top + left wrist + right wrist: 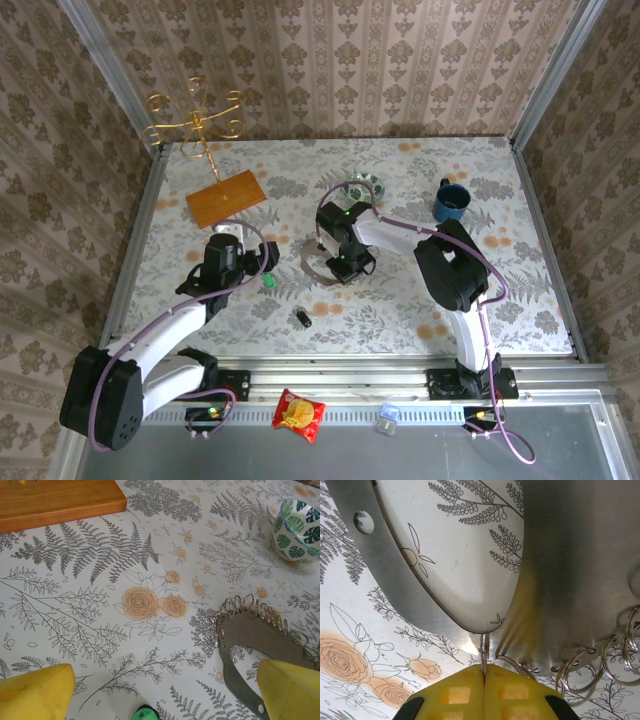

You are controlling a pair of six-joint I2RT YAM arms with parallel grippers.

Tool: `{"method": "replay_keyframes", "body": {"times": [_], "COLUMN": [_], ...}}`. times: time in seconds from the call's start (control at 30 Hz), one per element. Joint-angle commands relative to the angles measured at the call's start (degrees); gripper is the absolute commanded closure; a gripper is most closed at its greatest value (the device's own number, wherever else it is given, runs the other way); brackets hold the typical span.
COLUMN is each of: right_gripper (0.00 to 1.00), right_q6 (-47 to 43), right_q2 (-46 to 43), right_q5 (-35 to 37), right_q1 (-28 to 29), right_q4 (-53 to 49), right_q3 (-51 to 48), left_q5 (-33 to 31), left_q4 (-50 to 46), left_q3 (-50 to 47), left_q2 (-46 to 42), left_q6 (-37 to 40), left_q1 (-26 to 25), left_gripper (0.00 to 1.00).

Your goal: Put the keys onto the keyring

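Note:
The keyring [312,262] is a thin brown-grey loop lying flat mid-table, with several wire rings [580,667] along one edge. My right gripper [484,672] is shut on one of those wire rings at the keyring's [570,580] edge. The green-headed key [268,282] lies on the cloth left of the keyring, and the black-headed key [302,318] lies nearer the front. My left gripper [162,692] hangs open just above the green key [146,713], its yellow fingers [35,692] wide apart, with the keyring [240,630] to its right.
A patterned bowl [368,187] and a blue cup [452,202] stand behind the right arm. A wooden base [225,198] with a gold wire stand [195,120] sits at the back left. A snack packet [299,413] lies on the front rail.

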Motion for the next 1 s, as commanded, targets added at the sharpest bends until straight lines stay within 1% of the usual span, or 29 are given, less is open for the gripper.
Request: {"method": "replay_keyframes", "body": {"times": [0.0, 0.07, 0.17, 0.2, 0.27, 0.33, 0.43, 0.53, 0.6, 0.73, 0.9, 0.97], "right_gripper": [1.00, 1.00, 1.00, 1.00, 1.00, 1.00, 1.00, 1.00, 1.00, 1.00, 1.00, 1.00], "right_q6": [-2.10, -3.74, -6.72, -7.95, -11.82, -16.42, -21.87, -26.98, -28.59, -28.36, -27.23, -26.70], "right_q2": [-6.35, -9.84, -15.81, -17.64, -20.54, -23.12, -25.92, -28.68, -30.60, -33.96, -37.20, -40.12], "right_q5": [0.98, 1.91, 2.52, 2.37, 1.13, 0.16, -2.46, -5.67, -6.57, -6.79, -11.53, -14.16], "right_q1": [0.35, 0.40, 0.33, 0.33, 0.15, 0.03, -0.72, -0.82, -0.87, -0.91, -1.41, -2.10], "right_q4": [0.57, 1.67, 4.47, 5.16, 5.59, 6.24, 6.83, 6.57, 7.27, 9.40, 16.42, 19.21], "right_q3": [-1.82, -3.27, -6.01, -6.64, -7.19, -7.59, -7.43, -7.15, -7.97, -9.86, -15.64, -17.62], "left_q5": [1.98, 5.16, 9.49, 10.80, 13.88, 19.50, 25.43, 31.65, 34.61, 37.94, 48.04, 52.13], "left_q4": [-0.06, 0.81, 2.23, 2.30, 1.67, 0.46, -2.09, -4.55, -4.95, -0.72, 1.61, 4.18], "left_q3": [2.41, 3.68, 6.20, 7.33, 9.78, 12.64, 17.14, 20.98, 22.45, 22.33, 20.24, 18.98], "left_q2": [-1.59, -1.61, -1.05, -0.71, 0.24, 1.68, 4.54, 7.43, 8.36, 8.62, 11.23, 11.98], "left_q6": [4.54, 8.73, 17.94, 21.75, 28.99, 36.79, 45.46, 52.43, 55.80, 56.82, 56.56, 55.40], "left_q1": [-0.27, -0.53, -1.01, -2.51, -3.51, -3.91, -4.45, -4.69, -4.88, -4.98, -4.98, -5.04], "left_gripper": [0.07, 0.09, 0.15, 0.17, 0.20, 0.25, 0.32, 0.40, 0.45, 0.51, 0.54, 0.57]}}
